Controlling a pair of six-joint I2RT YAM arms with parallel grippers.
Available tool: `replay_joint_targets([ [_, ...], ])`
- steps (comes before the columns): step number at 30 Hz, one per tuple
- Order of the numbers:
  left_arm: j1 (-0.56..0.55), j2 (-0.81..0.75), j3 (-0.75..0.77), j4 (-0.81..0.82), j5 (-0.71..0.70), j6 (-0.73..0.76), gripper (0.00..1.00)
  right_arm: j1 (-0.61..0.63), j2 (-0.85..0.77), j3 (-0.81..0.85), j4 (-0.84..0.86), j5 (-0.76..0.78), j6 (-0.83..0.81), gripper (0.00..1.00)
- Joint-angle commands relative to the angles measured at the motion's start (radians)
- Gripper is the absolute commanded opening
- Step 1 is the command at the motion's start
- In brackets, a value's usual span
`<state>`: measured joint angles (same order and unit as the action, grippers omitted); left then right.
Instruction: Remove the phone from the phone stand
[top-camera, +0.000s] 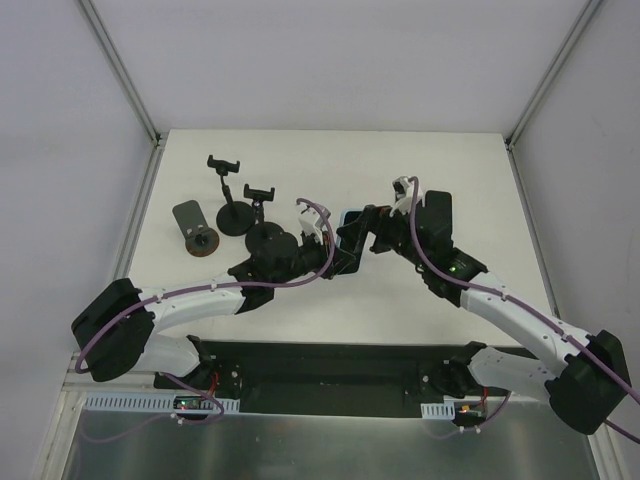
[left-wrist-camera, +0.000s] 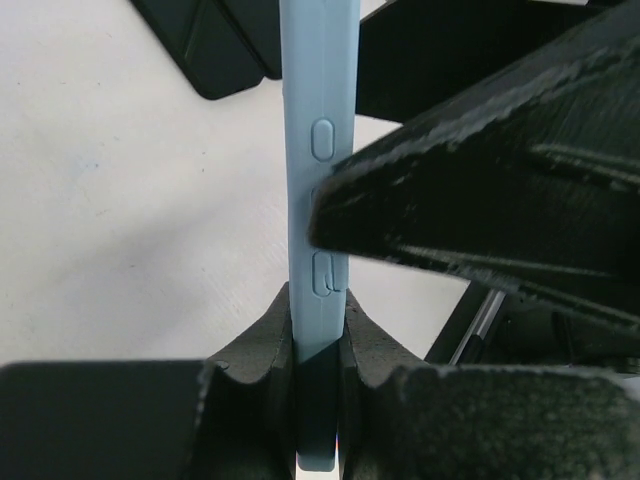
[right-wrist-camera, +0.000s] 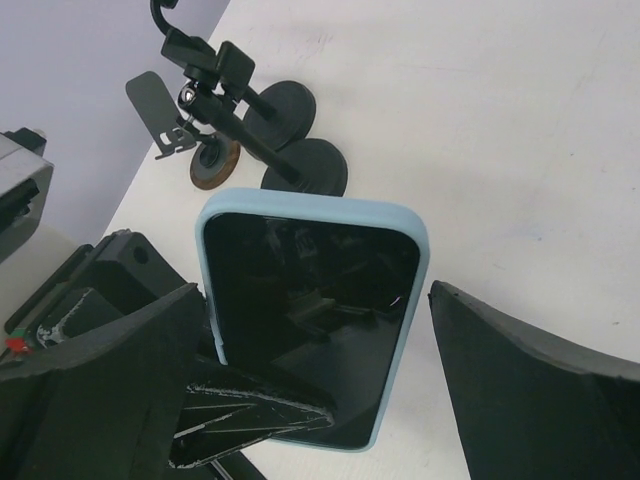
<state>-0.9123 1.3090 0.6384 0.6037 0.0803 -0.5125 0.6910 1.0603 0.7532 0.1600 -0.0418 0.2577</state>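
The phone (right-wrist-camera: 310, 320), dark-screened in a light blue case, hangs above the table, apart from every stand. My left gripper (left-wrist-camera: 318, 400) is shut on its lower edge, and the case's side with buttons (left-wrist-camera: 315, 200) runs up between those fingers. In the top view the phone (top-camera: 350, 217) sits mid-table between my left gripper (top-camera: 338, 252) and my right gripper (top-camera: 368, 232). My right gripper (right-wrist-camera: 315, 340) is open and straddles the phone's width, with a visible gap on the right side. A clamp phone stand (top-camera: 262, 195) stands empty to the left.
A second clamp stand (top-camera: 225, 166) on a round black base (top-camera: 233, 220) and a flat plate stand (top-camera: 190, 218) on a brown disc stand at the back left. The same stands (right-wrist-camera: 250, 100) show beyond the phone in the right wrist view. White walls enclose the table.
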Motion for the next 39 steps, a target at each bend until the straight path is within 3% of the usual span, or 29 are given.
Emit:
replay_joint_targets([
  [1, 0.009, -0.019, 0.027, 0.116, 0.026, -0.02, 0.0, 0.019, 0.024, 0.051, 0.007, 0.005, 0.043, 0.96],
  [8, 0.012, -0.011, 0.033, 0.09, 0.001, -0.029, 0.0, 0.041, 0.033, 0.064, -0.002, 0.011, 0.048, 0.99],
  [10, 0.012, -0.011, 0.037, 0.081, -0.001, -0.026, 0.0, 0.045, 0.036, 0.074, -0.023, 0.036, 0.043, 0.96],
  [12, 0.012, -0.016, 0.038, 0.068, -0.002, -0.02, 0.0, 0.044, 0.052, 0.081, -0.042, 0.036, 0.037, 0.87],
  [15, 0.012, -0.033, 0.037, 0.056, -0.008, -0.008, 0.0, 0.044, 0.07, 0.098, -0.059, 0.036, 0.029, 0.67],
  [16, 0.012, -0.037, 0.037, 0.051, -0.014, -0.003, 0.0, 0.044, 0.075, 0.106, -0.065, 0.036, 0.025, 0.56],
  [18, 0.012, -0.046, 0.037, 0.035, -0.02, 0.003, 0.02, 0.044, 0.087, 0.121, -0.091, 0.066, 0.011, 0.45],
  [19, 0.012, -0.051, 0.038, 0.028, -0.024, 0.009, 0.06, 0.044, 0.092, 0.127, -0.102, 0.072, -0.003, 0.38],
  [20, 0.013, -0.054, 0.04, 0.022, -0.025, 0.012, 0.17, 0.044, 0.101, 0.142, -0.112, 0.082, -0.011, 0.35],
  [23, 0.016, -0.074, 0.043, -0.016, -0.039, 0.028, 0.39, 0.03, 0.119, 0.172, -0.149, 0.098, -0.04, 0.24],
  [25, 0.023, -0.096, 0.046, -0.056, -0.045, 0.043, 0.47, 0.005, 0.139, 0.187, -0.155, 0.095, -0.054, 0.2],
  [26, 0.027, -0.102, 0.052, -0.079, -0.051, 0.049, 0.6, -0.004, 0.147, 0.196, -0.186, 0.094, -0.072, 0.2],
  [30, 0.061, -0.172, 0.07, -0.217, -0.076, 0.078, 0.8, -0.071, 0.205, 0.28, -0.258, 0.108, -0.141, 0.2],
  [35, 0.17, -0.264, 0.128, -0.549, -0.145, 0.097, 0.96, -0.163, 0.377, 0.438, -0.422, 0.108, -0.209, 0.21],
  [39, 0.286, -0.376, 0.156, -0.764, -0.163, 0.1, 0.99, -0.237, 0.526, 0.572, -0.507, 0.103, -0.247, 0.22],
])
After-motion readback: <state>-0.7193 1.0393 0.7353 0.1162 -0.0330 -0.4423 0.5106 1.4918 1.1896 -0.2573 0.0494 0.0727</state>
